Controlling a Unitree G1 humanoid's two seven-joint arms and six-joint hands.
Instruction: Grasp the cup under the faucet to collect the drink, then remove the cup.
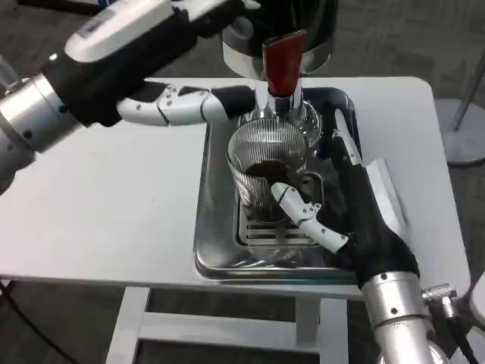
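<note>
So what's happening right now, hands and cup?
Right hand holds cup under faucet. Left hand reaches at dispenser. Dark drink in cup. Nothing blocking.

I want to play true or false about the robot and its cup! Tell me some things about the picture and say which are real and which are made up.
1. The cup is see-through and has dark drink in the bottom. True.
2. The cup sits on the bare white table. False: it is held above a shiny metal tray, over the tray's slotted grate.
3. The right hand is around the cup. True.
4. The faucet handle above the cup is blue. False: it is red.
5. The left hand is reaching toward the faucet. True.
6. The cup is tipped over on its side. False: it is upright.
</note>
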